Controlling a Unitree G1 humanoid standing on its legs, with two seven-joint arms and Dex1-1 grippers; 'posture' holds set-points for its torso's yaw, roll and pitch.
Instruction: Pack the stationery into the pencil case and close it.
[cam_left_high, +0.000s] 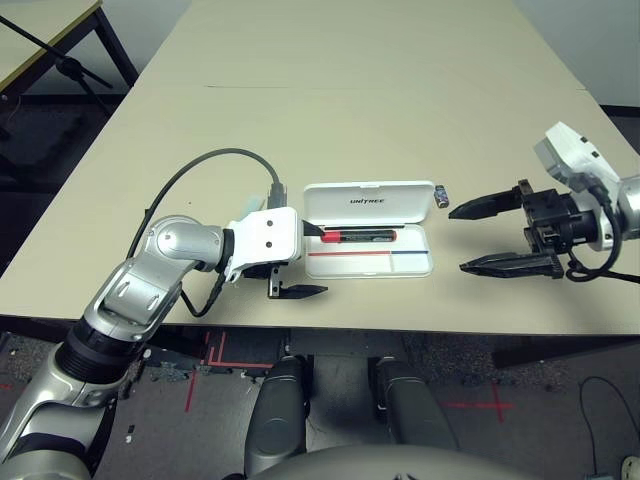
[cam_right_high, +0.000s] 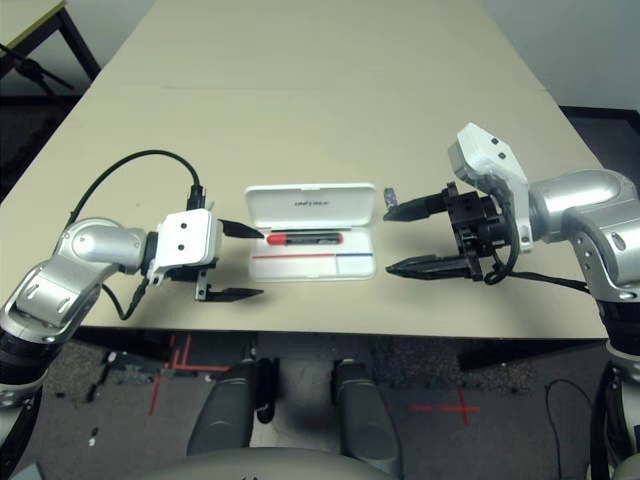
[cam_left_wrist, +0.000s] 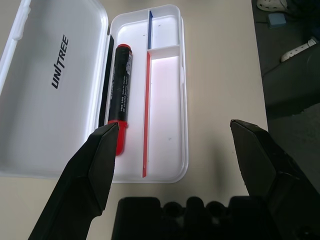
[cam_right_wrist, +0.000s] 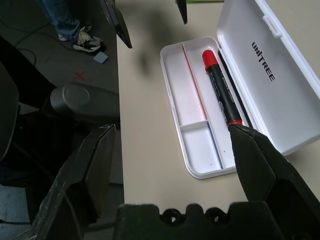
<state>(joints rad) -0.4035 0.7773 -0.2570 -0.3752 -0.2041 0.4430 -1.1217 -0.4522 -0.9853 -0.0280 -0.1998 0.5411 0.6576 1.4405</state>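
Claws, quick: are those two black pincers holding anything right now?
Left claw: open, holding nothing, just left of the pencil case.
Right claw: open, holding nothing, just right of the case.

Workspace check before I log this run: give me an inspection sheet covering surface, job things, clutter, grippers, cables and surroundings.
Surface: beige table, bare around the work.
Job's things: pencil case lies open, lid back; red marker rests in the tray's back channel; tiny dark block sits on the table beside the lid's right end.
Clutter: nothing seen.
Grippers: left gripper open at the case's left end; right gripper open right of the case; both empty.
Cables: black cable loops over the left arm.
Surroundings: dark floor with red tape marks; another table far left.
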